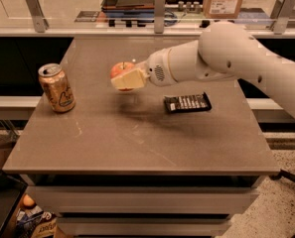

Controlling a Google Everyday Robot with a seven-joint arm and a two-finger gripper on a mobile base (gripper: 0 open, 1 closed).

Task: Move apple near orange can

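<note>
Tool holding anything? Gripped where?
Yes. The tool holds the apple, one finger across its lower near side, the other hidden behind it; apple is off the table, apart from the orange can.

grey table (137,148) carries the orange can (56,88) at left, a flat black object (187,103) right, gripper (124,76) holding the apple (120,68) above the middle

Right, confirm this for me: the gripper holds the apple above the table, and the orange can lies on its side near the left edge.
Not quite. The camera view shows the orange can standing upright near the left edge, not lying on its side. The gripper does hold the apple above the table.
</note>
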